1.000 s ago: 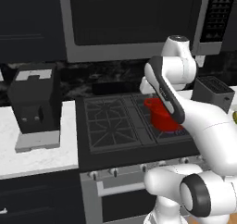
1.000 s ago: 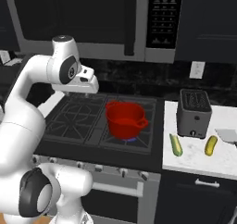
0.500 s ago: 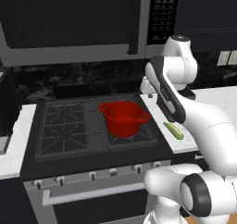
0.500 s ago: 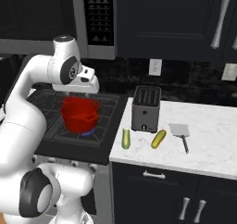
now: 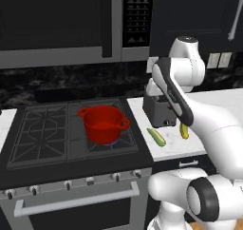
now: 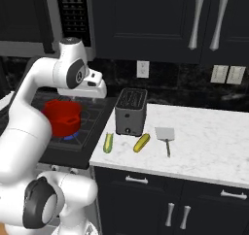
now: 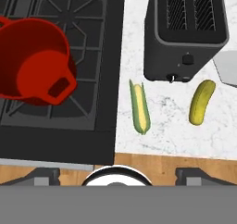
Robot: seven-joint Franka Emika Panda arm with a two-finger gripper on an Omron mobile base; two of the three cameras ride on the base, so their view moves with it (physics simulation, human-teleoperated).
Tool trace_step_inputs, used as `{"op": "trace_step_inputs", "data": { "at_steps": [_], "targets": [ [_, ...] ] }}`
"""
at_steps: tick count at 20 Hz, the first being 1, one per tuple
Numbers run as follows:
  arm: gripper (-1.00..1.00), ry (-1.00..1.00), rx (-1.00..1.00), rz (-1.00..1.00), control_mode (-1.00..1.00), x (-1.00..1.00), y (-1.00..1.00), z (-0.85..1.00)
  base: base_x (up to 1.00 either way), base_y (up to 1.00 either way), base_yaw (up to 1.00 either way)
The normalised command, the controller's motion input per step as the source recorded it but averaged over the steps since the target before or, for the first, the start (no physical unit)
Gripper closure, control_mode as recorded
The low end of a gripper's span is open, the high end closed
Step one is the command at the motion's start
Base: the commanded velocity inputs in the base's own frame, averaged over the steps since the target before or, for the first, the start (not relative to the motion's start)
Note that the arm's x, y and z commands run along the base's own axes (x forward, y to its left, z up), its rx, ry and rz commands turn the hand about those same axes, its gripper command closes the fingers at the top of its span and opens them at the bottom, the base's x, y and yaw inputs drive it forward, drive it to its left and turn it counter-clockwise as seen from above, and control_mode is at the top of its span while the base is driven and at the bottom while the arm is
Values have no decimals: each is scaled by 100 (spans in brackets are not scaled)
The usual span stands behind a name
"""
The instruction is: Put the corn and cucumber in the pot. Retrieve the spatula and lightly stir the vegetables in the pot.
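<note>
The red pot (image 5: 103,123) (image 6: 62,116) (image 7: 34,63) stands on the stove's front right burner with nothing inside it. On the white counter in front of the toaster lie the corn (image 7: 140,108) (image 6: 108,142) (image 5: 156,137), pale-yellow kernels between green husk leaves, and to its right the yellow-green cucumber (image 7: 202,102) (image 6: 141,142) (image 5: 183,130). The spatula (image 6: 166,136) lies further right, with its grey blade (image 7: 229,68) toward the wall. My gripper (image 6: 99,91) (image 7: 118,174) hangs high over the stove's right edge, pointing down. It is open and holds nothing.
A dark toaster (image 6: 131,111) (image 7: 187,31) stands on the counter behind the vegetables. The black stove (image 5: 42,134) lies to the left, with the microwave above it. White counter (image 6: 209,142) runs on to the right, with dark cabinets above and below.
The base has driven to the right, so the whole scene has slid left. The counter with toaster, corn, cucumber and spatula now sits near the middle. The arm's pose looks unchanged.
</note>
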Motion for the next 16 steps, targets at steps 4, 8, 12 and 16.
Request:
{"op": "trace_step_inputs", "data": {
  "at_steps": [4,8,12,16],
  "targets": [
    [-100,0,0,0,-100,0,-44,-10,0,0,0],
    [-100,0,0,0,-100,1,-41,-47,0,0,0],
    [-100,0,-8,0,-100,7,-6,-81,0,0,0],
    [-100,0,-9,0,-100,0,0,-80,0,0,0]
  ]
}}
